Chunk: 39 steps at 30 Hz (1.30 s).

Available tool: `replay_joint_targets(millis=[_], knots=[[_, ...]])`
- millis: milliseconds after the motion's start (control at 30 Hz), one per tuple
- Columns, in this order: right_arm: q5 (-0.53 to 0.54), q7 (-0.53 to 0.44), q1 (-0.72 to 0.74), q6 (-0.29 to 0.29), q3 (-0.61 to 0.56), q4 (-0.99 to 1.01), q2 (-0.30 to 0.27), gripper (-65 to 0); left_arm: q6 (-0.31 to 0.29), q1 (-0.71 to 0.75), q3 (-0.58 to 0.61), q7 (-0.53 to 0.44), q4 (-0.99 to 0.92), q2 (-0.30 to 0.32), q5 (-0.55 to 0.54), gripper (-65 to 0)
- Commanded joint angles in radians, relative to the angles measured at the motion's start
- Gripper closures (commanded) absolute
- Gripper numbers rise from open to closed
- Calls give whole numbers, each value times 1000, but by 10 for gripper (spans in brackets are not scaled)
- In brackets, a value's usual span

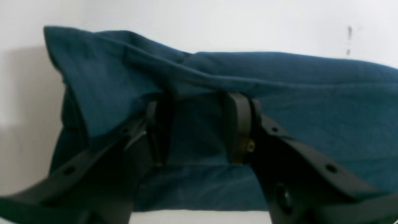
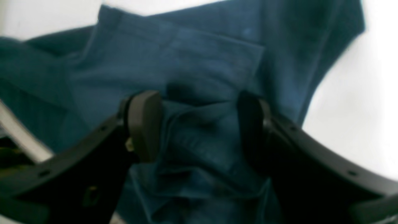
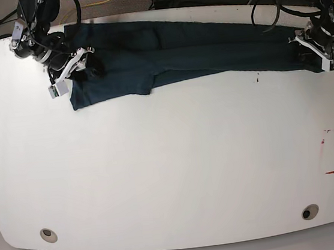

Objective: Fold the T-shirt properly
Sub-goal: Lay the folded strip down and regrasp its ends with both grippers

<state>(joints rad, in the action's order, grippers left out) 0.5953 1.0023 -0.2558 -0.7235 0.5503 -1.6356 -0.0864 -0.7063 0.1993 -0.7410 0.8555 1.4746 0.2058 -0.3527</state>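
Pincer [image 1: 199,127] astride T-shirt [image 1: 311,102], table [image 3: 171,161] beneath

Left gripper [image 1: 199,127] straddles bunched T-shirt [image 1: 311,109]; fingers [image 1: 239,124] apart; white table [image 1: 192,21] beyond.

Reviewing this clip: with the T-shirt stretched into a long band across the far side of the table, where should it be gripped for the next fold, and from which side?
Probably at its two short ends, each approached from outside along the band. The T-shirt lies as a long narrow strip; the left gripper and right gripper already straddle bunched cloth there, where layered edges give something to pinch.
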Motion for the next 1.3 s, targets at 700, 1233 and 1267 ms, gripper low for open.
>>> replay_joint_targets(millis=[700, 1233, 1267], knots=[[-196, -44, 184, 25, -65, 140, -57, -377, 8, -113, -248, 433, 169, -15, -282, -439], [-193, -46, 183, 25, -69, 140, -57, -377, 8, -140, -197, 259, -10, 24, -128, -439], [-193, -46, 183, 25, -69, 140, -57, -377, 8, -140, -187, 256, -19, 27, -128, -438]])
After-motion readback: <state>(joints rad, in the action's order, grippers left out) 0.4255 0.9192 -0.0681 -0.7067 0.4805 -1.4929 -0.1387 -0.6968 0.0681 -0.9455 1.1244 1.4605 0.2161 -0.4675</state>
